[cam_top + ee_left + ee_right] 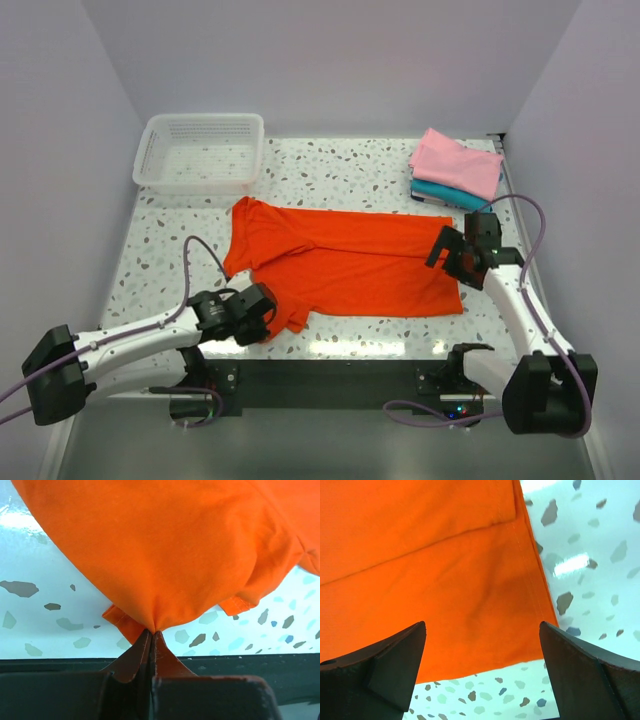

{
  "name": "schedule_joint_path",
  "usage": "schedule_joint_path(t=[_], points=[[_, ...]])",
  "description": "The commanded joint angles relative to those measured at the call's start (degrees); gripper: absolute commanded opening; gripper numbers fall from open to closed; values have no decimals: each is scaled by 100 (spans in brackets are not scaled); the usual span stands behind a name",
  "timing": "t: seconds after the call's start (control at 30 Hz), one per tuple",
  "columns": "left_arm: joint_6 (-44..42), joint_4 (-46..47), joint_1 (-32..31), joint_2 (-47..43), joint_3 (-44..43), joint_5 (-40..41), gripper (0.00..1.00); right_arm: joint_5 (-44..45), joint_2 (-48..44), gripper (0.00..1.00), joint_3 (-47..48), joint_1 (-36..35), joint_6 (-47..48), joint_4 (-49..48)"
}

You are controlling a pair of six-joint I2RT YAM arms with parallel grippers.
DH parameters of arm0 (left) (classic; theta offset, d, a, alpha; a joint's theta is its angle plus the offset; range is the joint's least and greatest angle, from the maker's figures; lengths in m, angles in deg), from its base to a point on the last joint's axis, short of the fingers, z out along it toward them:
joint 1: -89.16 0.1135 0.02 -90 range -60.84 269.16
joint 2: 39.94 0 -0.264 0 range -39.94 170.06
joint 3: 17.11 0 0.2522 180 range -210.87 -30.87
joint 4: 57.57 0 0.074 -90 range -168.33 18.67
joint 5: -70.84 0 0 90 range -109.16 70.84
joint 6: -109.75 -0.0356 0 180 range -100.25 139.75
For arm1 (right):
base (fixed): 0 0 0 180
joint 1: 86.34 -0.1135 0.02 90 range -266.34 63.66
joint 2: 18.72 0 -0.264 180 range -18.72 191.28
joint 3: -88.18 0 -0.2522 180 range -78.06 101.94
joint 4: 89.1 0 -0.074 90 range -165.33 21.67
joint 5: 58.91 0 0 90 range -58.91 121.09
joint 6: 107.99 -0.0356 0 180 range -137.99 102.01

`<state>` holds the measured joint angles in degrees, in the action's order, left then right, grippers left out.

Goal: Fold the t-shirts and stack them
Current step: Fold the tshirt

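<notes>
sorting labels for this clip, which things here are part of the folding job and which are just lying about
Job: orange t-shirt, partly folded, left gripper shut on its near-left edge; pink t-shirt, folded on the teal t-shirt, far right.
Lying about: white mesh basket, far left corner.

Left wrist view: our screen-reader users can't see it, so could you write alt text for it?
The left hand is shut on a bunched fold of the orange-red t-shirt, whose cloth fans out above the pinch and fills most of the view. Pale speckled table shows on either side below the cloth.
</notes>
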<state>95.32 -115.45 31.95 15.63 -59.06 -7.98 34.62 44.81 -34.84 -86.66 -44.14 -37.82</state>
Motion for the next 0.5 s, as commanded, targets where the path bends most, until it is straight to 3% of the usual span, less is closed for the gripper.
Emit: schedule_joint_path(t=[0.0,0.27,0.47], points=[[-217,184,-44,-213,-135,165,0,88,-445,99,-278,14,-496,273],[-499,254,-27,-415,-389,367,0,-300,-1509,99,-1544,14,-1830,81],[-596,360,8,-530,-442,464,0,-213,-1432,98,-1756,14,-1946,-34]])
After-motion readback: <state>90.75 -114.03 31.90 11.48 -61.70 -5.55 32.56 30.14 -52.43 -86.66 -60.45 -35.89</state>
